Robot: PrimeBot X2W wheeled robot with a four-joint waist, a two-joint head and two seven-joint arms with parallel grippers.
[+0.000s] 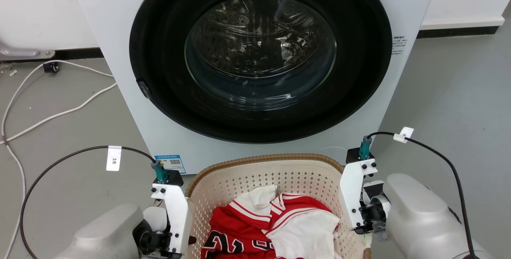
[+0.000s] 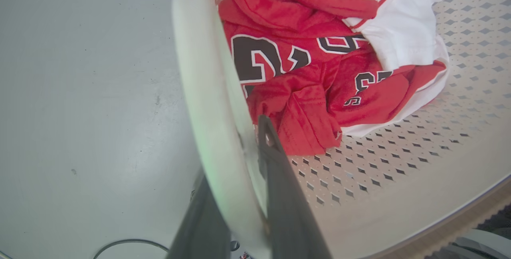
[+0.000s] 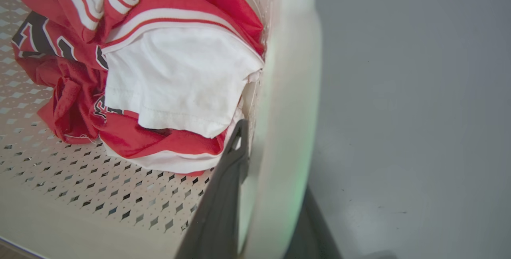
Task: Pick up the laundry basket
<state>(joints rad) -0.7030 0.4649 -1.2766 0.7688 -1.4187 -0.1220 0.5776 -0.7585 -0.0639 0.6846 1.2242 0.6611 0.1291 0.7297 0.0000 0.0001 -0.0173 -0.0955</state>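
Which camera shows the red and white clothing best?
Left wrist view: the red and white clothing lies close up in the cream perforated laundry basket, black numerals plain. Right wrist view favours its white part; head view crops it.

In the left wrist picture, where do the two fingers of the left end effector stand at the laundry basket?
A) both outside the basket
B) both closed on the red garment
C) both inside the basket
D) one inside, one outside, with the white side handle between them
D: the left end effector has one dark finger inside the laundry basket and the other on the floor side, with the white side handle between them.
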